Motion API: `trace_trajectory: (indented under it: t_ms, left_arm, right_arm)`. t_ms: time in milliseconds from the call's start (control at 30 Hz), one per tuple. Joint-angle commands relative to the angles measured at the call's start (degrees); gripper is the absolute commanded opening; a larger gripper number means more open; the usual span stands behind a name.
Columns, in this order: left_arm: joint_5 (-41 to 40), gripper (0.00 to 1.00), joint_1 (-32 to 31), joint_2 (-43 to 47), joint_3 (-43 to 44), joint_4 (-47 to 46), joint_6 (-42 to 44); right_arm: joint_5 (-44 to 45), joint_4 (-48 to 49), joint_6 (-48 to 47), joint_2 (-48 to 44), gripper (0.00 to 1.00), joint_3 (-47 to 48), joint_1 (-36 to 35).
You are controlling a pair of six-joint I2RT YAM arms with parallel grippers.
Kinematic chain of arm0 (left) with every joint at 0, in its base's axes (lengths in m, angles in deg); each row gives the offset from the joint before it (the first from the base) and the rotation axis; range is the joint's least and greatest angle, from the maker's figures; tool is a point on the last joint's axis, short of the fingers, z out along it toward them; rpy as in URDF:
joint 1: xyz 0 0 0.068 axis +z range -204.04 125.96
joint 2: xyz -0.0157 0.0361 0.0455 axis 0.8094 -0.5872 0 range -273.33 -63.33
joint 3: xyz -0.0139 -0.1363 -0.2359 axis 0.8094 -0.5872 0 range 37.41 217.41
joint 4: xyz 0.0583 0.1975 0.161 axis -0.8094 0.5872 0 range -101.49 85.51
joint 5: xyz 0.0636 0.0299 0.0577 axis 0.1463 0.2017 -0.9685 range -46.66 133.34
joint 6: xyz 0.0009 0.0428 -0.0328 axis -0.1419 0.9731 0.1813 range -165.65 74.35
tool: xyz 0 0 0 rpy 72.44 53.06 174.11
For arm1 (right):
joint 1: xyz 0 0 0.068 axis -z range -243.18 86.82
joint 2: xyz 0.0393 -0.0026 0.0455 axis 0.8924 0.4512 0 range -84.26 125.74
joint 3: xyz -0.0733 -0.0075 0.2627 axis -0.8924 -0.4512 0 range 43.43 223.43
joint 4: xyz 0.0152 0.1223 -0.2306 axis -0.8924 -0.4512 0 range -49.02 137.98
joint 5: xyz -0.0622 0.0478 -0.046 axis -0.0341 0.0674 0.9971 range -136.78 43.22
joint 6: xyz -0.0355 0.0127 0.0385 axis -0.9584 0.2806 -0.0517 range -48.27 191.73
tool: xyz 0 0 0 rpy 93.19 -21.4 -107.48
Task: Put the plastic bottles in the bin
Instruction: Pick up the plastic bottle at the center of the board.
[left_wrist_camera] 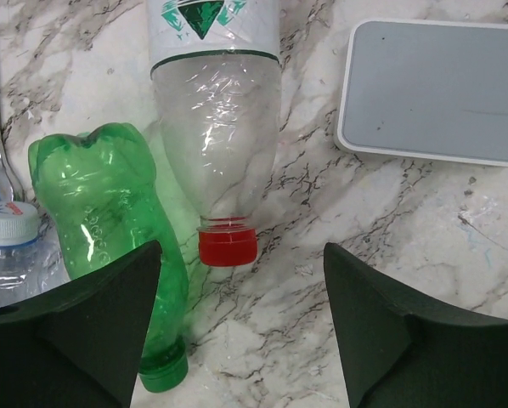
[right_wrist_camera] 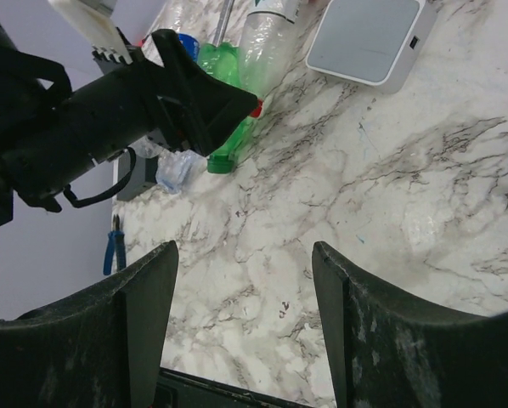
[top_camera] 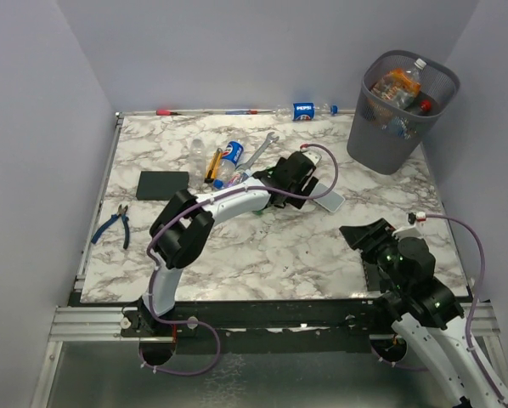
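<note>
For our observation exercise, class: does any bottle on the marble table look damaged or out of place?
The green plastic bottle lying beside the clear red-capped bottle is crumpled, its body pinched and dented. A clear bottle with a blue Pepsi label lies at the far edge of the marble table, apart from the others.

The marble-patterned table carries plenty; the wire-mesh bin stands at its far right corner; a flat black block and blue-handled pliers lie on the left; mid-table, a green bottle lies just beside a clear red-capped bottle, a white flat box nearby; a silver wrench and a Pepsi bottle lie beyond.
</note>
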Motion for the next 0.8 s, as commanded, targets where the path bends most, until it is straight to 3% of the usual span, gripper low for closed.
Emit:
trace_trajectory:
  t_ms: [0,300,467,633,767]
  left_arm:
    - [-3.4,0.76,-0.2,-4.0,4.3,4.4,4.3]
    - [-4.3,0.69,0.3,-9.5,6.5,4.6,3.4]
    - [-4.2,0.58,0.5,-11.1,6.8,4.3,3.3]
    - [-4.0,0.43,0.5,-9.3,4.5,1.5,3.5]
    - [-3.8,0.22,0.5,-6.3,1.5,-0.7,3.3]
  right_arm:
    - [2.5,-4.9,-0.6,-1.0,0.68,3.1,-0.2]
    - [3.0,-6.8,-1.0,-0.7,0.68,5.3,-0.2]
    - [3.1,-7.7,-0.7,-1.5,0.68,5.7,-0.2]
    - [3.0,-8.0,-0.2,-1.8,0.68,5.7,-0.2]
    - [3.0,-7.8,-0.8,-1.5,0.68,6.4,-0.2]
